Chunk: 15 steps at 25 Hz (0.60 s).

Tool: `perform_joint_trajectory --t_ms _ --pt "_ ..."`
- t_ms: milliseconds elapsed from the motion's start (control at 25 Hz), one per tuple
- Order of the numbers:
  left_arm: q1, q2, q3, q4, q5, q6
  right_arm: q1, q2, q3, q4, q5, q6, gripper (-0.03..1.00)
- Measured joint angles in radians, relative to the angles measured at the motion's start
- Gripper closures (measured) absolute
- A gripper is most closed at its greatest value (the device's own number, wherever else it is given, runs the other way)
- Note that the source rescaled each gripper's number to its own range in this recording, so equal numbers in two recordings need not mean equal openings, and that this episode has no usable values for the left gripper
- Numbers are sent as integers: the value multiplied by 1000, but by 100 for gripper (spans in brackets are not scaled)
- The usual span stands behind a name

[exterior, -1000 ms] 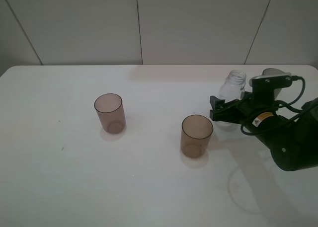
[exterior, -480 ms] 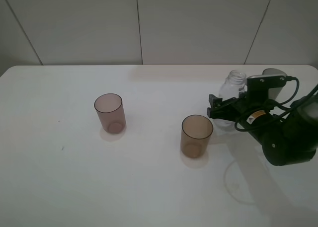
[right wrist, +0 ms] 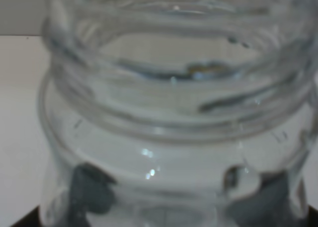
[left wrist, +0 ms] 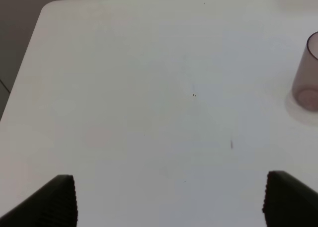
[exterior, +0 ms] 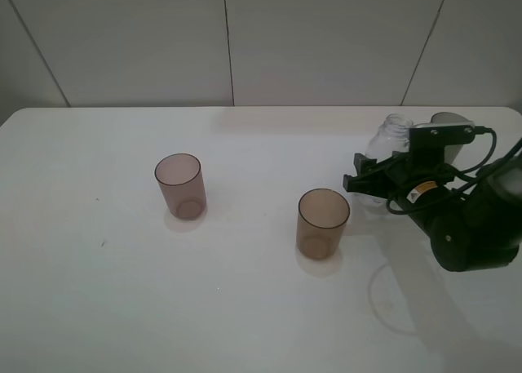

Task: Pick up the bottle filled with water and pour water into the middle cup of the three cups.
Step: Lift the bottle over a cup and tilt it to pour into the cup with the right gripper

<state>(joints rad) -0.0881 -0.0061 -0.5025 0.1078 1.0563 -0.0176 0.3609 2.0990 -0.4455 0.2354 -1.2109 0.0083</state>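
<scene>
The clear bottle [exterior: 391,138] stands at the right, its threaded capless neck above my right gripper [exterior: 369,181]. The gripper's fingers are closed around the bottle's body. In the right wrist view the bottle [right wrist: 174,113] fills the frame, with the dark fingers [right wrist: 92,192] showing through it. The amber-brown middle cup [exterior: 322,223] stands upright just left of the gripper. The pinkish-mauve cup [exterior: 179,185] stands at the left and also shows in the left wrist view [left wrist: 308,73]. The dark grey cup [exterior: 450,120] is mostly hidden behind the right arm. My left gripper [left wrist: 174,199] is open and empty over bare table.
Everything stands on the white table [exterior: 245,308], with a grey panelled wall [exterior: 310,38] behind it. The right arm's body [exterior: 473,234] covers the table's right side. The table's far left corner [left wrist: 47,8] shows in the left wrist view.
My right gripper has shifted slightly right, and the bottle's neck has moved right with it. The cups have not moved.
</scene>
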Motion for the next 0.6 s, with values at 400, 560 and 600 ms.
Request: perform_joint_trajectory --t_ms 400,560,600 --pt "0 0 0 0 0 0 0 -5 1 4 4 0 95" --pt "0 0 0 0 0 0 0 -65 37 30 20 -8 95" --pt "0 0 0 0 0 0 0 -91 53 41 20 -33 95"
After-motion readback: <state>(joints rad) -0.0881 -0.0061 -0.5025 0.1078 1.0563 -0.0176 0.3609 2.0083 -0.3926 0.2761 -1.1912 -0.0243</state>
